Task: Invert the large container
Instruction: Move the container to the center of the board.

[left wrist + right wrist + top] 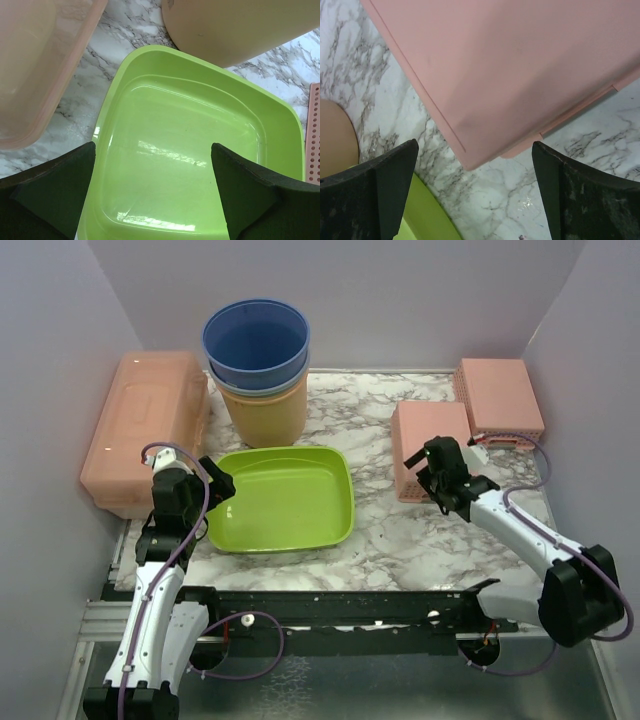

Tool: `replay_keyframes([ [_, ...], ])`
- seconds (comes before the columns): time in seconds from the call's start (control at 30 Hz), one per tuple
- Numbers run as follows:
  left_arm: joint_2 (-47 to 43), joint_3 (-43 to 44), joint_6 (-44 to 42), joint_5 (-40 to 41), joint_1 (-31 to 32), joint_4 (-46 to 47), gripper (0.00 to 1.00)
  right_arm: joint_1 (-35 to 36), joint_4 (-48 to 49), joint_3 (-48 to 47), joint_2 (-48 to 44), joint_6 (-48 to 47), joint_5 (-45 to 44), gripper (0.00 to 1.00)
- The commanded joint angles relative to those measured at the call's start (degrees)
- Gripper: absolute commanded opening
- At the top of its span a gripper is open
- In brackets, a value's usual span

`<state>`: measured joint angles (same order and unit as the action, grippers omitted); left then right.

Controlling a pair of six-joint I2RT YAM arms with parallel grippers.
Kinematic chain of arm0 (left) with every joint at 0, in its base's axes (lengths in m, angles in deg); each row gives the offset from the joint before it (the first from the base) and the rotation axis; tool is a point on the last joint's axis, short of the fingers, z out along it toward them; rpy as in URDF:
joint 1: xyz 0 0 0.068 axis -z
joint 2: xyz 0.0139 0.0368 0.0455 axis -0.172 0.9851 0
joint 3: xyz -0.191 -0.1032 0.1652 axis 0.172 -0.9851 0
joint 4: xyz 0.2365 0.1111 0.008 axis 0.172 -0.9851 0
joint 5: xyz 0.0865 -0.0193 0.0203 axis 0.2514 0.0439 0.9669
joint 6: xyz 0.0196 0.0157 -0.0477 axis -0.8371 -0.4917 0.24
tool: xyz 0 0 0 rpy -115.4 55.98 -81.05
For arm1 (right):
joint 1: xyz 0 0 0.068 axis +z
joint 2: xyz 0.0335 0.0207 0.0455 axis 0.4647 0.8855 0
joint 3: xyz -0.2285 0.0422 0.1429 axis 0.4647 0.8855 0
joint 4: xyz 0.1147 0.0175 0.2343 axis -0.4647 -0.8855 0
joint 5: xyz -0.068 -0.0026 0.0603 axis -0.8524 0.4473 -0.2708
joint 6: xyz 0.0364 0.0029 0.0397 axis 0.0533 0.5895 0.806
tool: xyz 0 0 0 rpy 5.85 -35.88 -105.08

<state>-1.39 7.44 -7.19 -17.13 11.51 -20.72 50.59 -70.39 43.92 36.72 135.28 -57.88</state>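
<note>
**Containers.** The large green container (285,500) stands upright, open side up, on the marble table (400,530), left of centre. Nothing lies in it; the left wrist view shows a bare, glossy floor (190,150). Behind it stands a tan bucket (265,415) with a blue bucket (255,340) nested in it, and a second bluish rim shows between the two. The visible interior of the blue bucket is empty. A pink tub sits along the left edge with its bottom up; whether anything is under it cannot be made out. Two pink perforated baskets (430,445) (500,395) lie at the right, each with a flat solid face up.

**Grippers.** The left gripper (220,488) is at the green container's left rim, jaws spread wide and holding nothing. Its wrist view shows the container's near-left part between the fingers (65,190). The right gripper (422,462) hangs over the nearer pink basket (520,65), likewise wide open and empty. It is well apart from the green container, of which only a corner (427,220) shows in its wrist view.
</note>
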Motion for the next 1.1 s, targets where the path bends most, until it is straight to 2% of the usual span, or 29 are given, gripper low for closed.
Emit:
replay_keyframes([
  [0.0,0.68,-0.4,-0.73,-1.52,-0.29,0.72,0.99,0.31,1.07,-4.62,5.39,4.23,-8.13,1.0],
  [0.1,0.95,-0.32,-0.79,-1.77,-0.29,0.72,0.99,0.22,1.25,-7.74,9.51,3.97,-14.12,1.0],
  [0.2,0.81,-0.31,-0.88,-1.84,-0.28,0.72,0.99,-0.14,4.21,-10.41,13.43,-1.75,-15.69,1.0],
  [0.33,0.56,-0.4,-0.78,-1.55,-0.29,0.72,0.99,-0.51,3.69,-13.9,17.17,-5.23,-14.61,1.0],
  [0.73,0.9,-0.36,-0.92,-1.72,-0.29,0.72,0.99,-2.17,4.7,-20.01,26.64,-1.66,-11.24,1.0],
  [1.07,0.7,-0.41,-0.84,-1.53,-0.29,0.72,0.99,-8.73,6.62,-25.31,31.77,-2.83,-5.65,1.0],
])
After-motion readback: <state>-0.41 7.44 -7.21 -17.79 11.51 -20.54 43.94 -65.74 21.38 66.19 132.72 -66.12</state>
